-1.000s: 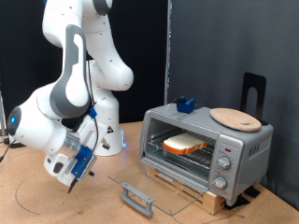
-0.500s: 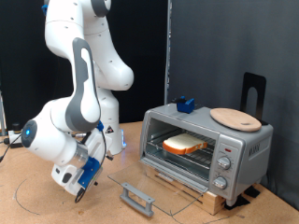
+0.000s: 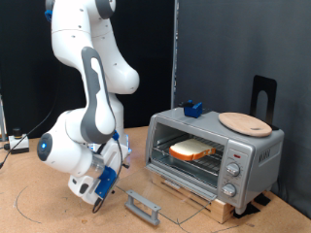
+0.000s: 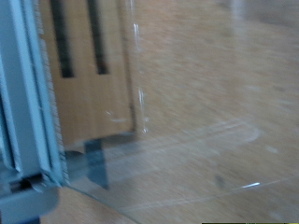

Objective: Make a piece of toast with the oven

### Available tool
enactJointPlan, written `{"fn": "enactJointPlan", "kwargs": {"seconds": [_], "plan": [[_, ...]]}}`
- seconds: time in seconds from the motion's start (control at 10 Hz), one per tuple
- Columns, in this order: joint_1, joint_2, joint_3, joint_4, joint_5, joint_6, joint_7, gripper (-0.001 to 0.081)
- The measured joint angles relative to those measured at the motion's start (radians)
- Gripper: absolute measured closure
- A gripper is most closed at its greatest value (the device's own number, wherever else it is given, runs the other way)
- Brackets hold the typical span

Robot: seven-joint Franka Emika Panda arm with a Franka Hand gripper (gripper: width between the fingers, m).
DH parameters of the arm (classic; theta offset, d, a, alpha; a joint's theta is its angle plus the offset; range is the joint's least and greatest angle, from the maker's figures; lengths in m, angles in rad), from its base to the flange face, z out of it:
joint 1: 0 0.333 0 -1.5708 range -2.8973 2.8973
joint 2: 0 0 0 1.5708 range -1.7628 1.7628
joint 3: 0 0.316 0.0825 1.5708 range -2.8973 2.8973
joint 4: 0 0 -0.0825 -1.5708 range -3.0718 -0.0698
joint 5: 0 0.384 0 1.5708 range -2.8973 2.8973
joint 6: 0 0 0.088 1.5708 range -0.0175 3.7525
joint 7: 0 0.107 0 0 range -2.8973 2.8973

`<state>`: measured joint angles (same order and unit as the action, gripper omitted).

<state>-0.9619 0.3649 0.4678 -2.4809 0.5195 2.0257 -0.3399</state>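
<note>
The silver-grey oven [image 3: 255,155] stands on a wooden base at the exterior view's right. Its glass door [image 3: 160,192] is dropped open, almost flat, with the grey handle [image 3: 144,206] at its front edge. The piece of toast [image 3: 192,150] lies on the wire rack inside. My gripper [image 3: 98,202] hangs low over the table, just to the exterior view's left of the door handle, with nothing seen in it. The wrist view shows the glass door [image 4: 196,140] and the wooden base [image 4: 93,75] close up, but no fingers.
A round wooden plate [image 3: 243,122] and a small blue object [image 3: 191,108] sit on top of the oven. A black stand [image 3: 263,94] rises behind it. Cables [image 3: 17,146] lie at the table's left edge in the exterior view.
The arm has swung down and to the exterior view's right, bringing my gripper closer to the open door's handle. The oven, door and toast have not moved.
</note>
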Motion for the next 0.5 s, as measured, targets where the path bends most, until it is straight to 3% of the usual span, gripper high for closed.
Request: {"fn": "enactJointPlan", "kwargs": {"seconds": [0.2,0.5], "plan": [[0.002,-0.009,0.024,-0.028,0.046,-0.033,0.002,-0.0001],[-0.047,-0.071,0.024,-0.008,0.082,-0.242,-0.015,-0.0001]]}}
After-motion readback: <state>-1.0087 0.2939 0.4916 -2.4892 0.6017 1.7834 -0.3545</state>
